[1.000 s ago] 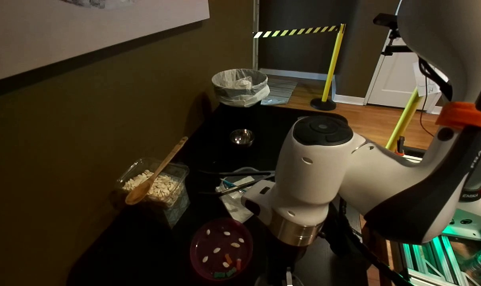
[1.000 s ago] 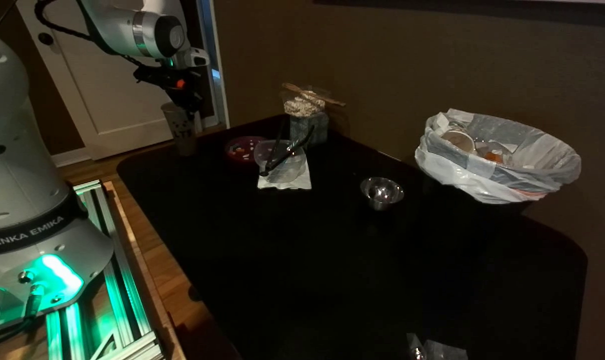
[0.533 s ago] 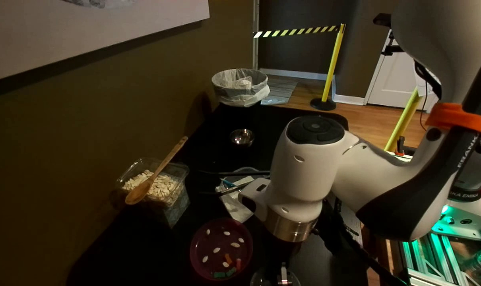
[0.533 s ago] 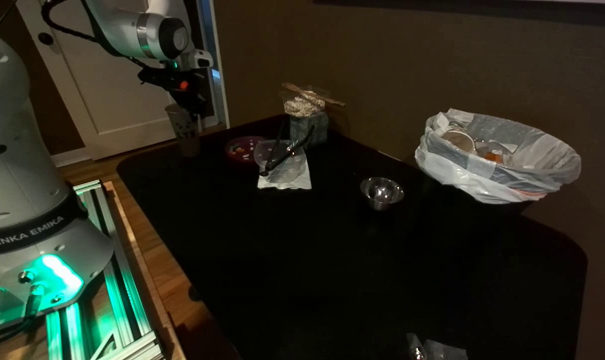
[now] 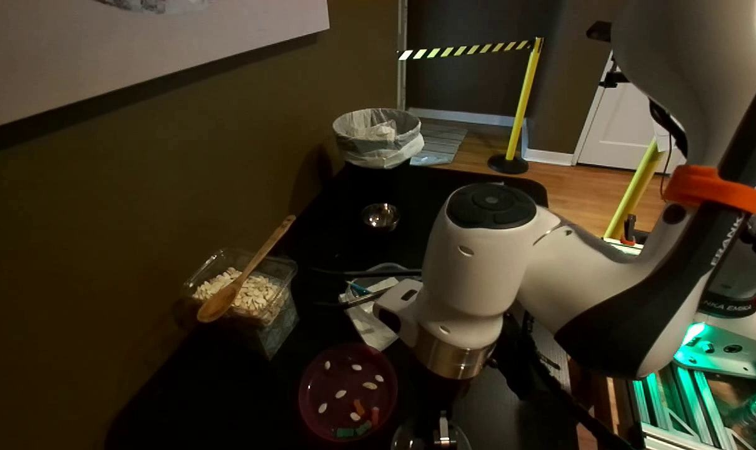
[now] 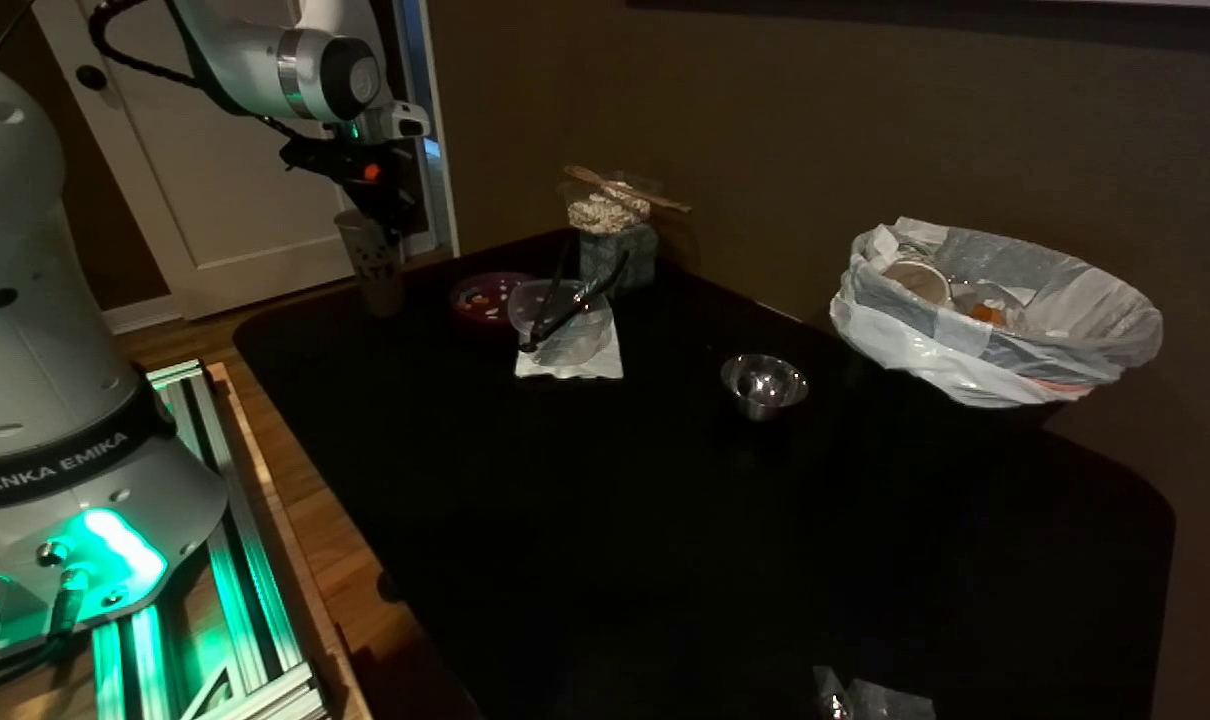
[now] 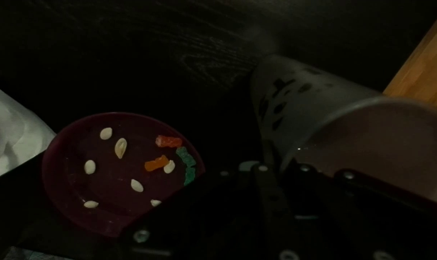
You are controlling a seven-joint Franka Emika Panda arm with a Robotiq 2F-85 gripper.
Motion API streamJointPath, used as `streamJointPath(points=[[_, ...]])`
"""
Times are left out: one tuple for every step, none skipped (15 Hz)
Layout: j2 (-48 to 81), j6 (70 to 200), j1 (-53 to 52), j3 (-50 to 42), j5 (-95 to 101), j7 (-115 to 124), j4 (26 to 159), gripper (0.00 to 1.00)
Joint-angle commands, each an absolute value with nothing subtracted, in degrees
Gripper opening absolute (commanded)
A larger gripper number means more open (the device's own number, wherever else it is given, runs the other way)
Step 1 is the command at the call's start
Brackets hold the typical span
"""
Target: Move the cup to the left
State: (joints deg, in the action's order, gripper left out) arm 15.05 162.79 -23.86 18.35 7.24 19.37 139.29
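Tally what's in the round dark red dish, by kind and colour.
Pale seeds: 7
Green gummy-like pieces: 2
Orange gummy-like piece: 1
Red gummy-like piece: 1
Total in the dish: 11

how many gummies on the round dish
4. Wrist view: red gummy, orange gummy below it, upper green gummy and lower green gummy rightmost. In an exterior view the dish shows no others.

In the black pincer (image 7: 280, 164), a translucent grey cup (image 7: 321, 104) (dark markings on its side); beside the pincer, a maroon dish (image 7: 112, 177); beneath, a black, wood-grained worktop (image 7: 150, 76).
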Motion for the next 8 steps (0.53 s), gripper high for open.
streamJointPath(points=[[15.78,161.98,-24.74,17.85,5.52,18.04,138.12,0.01],[15.82,161.94,-24.72,17.87,5.41,17.96,138.07,0.30],[15.85,161.94,-24.70,17.88,5.30,17.88,138.03,0.32],[15.86,161.91,-24.64,17.94,5.12,17.77,137.93,0.37],[15.85,161.90,-24.60,17.97,5.00,17.72,137.83,0.46],[15.82,161.89,-24.60,17.97,4.90,17.70,137.72,0.53],[15.81,161.88,-24.57,18.00,4.74,17.64,137.62,0.60],[15.74,161.85,-24.58,18.00,4.56,17.64,137.60,0.69]])
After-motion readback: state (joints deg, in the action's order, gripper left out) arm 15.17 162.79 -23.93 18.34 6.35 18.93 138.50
